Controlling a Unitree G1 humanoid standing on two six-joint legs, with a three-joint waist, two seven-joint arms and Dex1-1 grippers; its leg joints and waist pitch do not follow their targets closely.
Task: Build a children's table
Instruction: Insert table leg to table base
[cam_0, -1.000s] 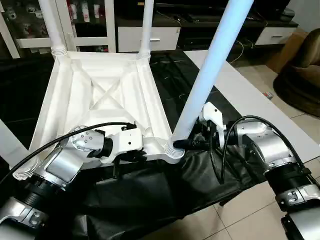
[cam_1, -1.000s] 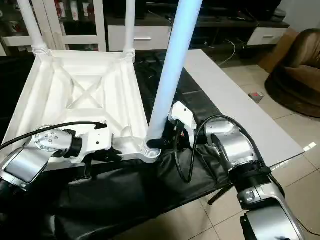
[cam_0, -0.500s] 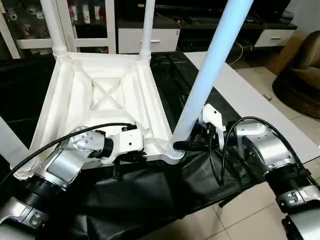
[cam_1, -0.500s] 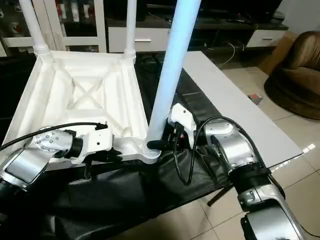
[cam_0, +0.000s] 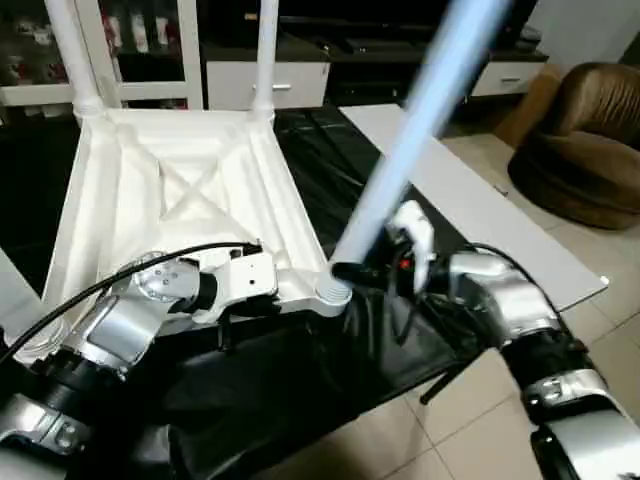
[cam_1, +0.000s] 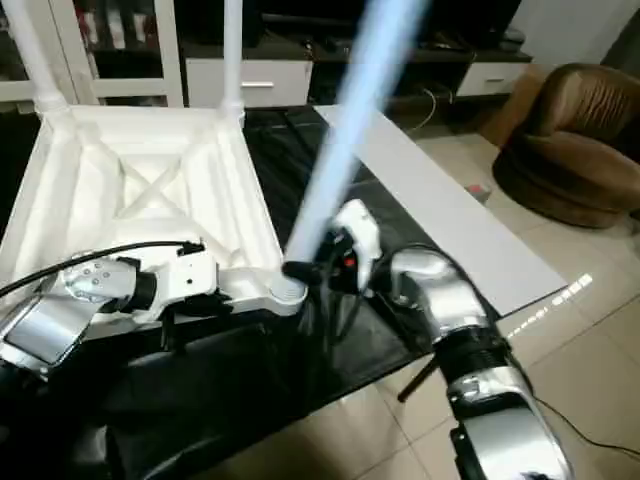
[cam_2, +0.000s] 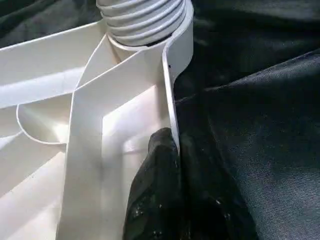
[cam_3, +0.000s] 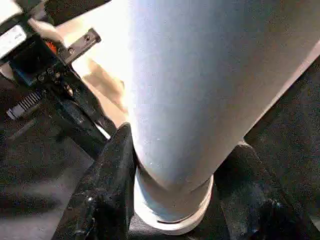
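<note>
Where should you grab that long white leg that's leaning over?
Probably low down, just above its threaded bottom end, where the right gripper already clamps the leg. It is round and widest there, so two fingers can close from opposite sides, coming in level from the robot's right. Gripping low should give better control of the end beside the corner socket.

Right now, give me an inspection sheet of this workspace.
Surface: black cloth under the work.
Job's things: upturned tabletop, two far legs standing; near-right leg tilted, base at the corner socket.
Clutter: nothing seen.
Grippers: left gripper pinches the tabletop's rim; right gripper clasps the tilted leg's base.
Cables: black cable over the left forearm.
Surroundings: white board, brown armchair, cabinets, tiled floor.
</note>
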